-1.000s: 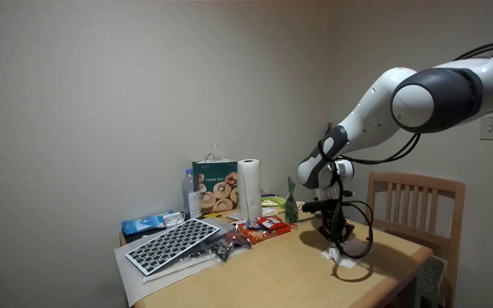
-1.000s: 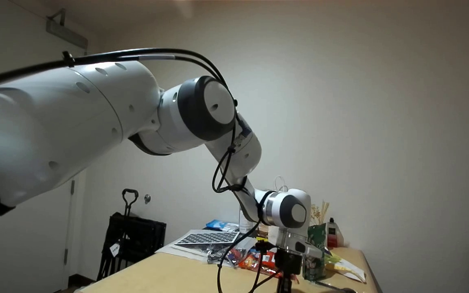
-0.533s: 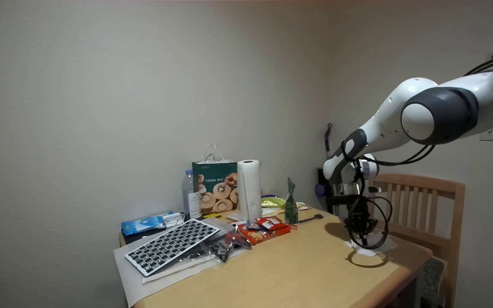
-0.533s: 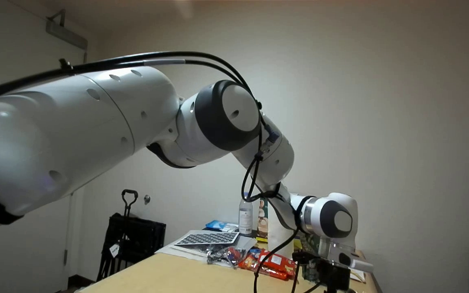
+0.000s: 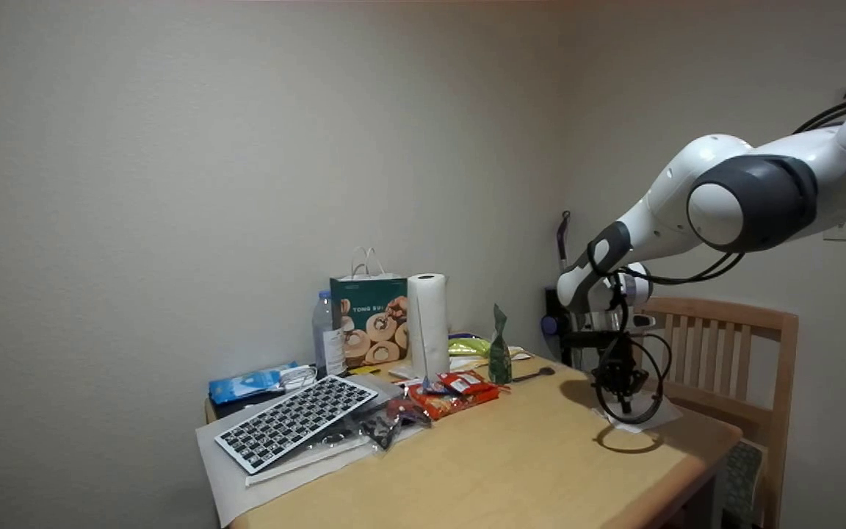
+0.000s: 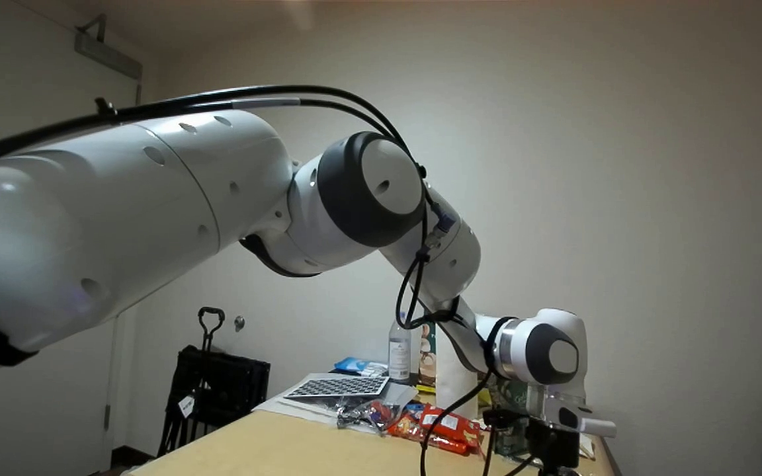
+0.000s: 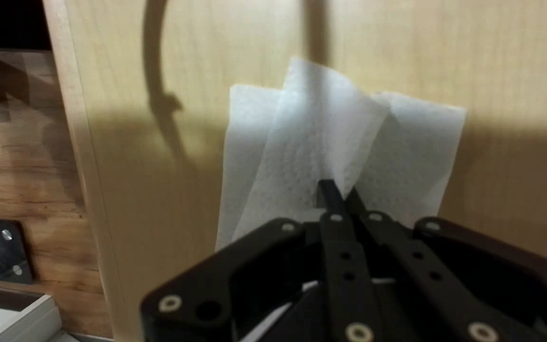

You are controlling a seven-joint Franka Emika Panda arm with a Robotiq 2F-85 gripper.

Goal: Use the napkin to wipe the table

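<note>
Napkin (image 7: 325,147) is pinched in the closed claw (image 7: 342,192) and fanned left and right over the table (image 5: 496,470), likely so it wipes a broad strip.

We see the napkin (image 7: 302,142) on the table (image 7: 235,38); in an exterior view it lies well right of the bottle (image 5: 328,338), bag (image 5: 368,316) and paper-towel roll (image 5: 429,323), before the chair (image 5: 717,403).

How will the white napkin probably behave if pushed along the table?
The napkin is probably floppy, since it lies in overlapping folds. It may wrinkle or bunch, because the shut gripper seems to pinch a fold, leaving corners loose. It is likely light: its edges look paper-thin.
</note>
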